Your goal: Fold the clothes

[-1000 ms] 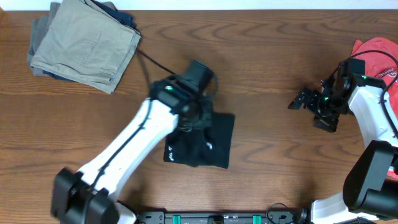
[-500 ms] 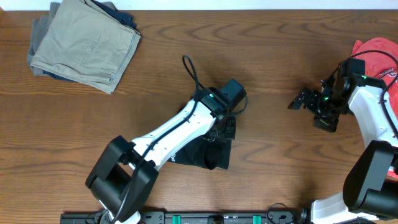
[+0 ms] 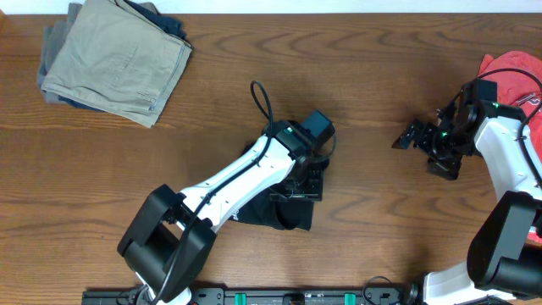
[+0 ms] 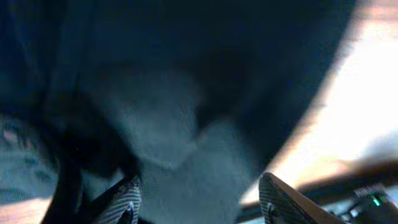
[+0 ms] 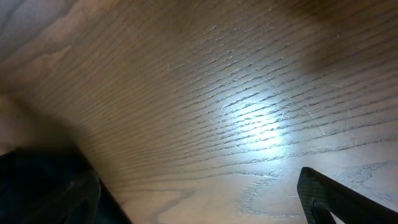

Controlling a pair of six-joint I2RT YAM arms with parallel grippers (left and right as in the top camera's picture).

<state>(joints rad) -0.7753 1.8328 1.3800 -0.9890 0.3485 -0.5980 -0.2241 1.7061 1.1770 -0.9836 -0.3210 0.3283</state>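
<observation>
Your L gripper (image 3: 306,180) is low over the black garment (image 3: 275,212), fingers (image 4: 124,200) spread, not pinching cloth. Garment lies bunched near the table (image 3: 381,68) center-front. Your R gripper (image 3: 408,137) is spread too, holding nothing, well apart.

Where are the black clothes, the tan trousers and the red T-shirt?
black clothes (image 3: 269,217): overhead view, on the uncovered lower part.
khaki trousers (image 3: 114,59): overhead view, middle of the top fold.
red T-shirt (image 3: 515,66): overhead view, upper part of the fabric at the picture's right edge.
</observation>
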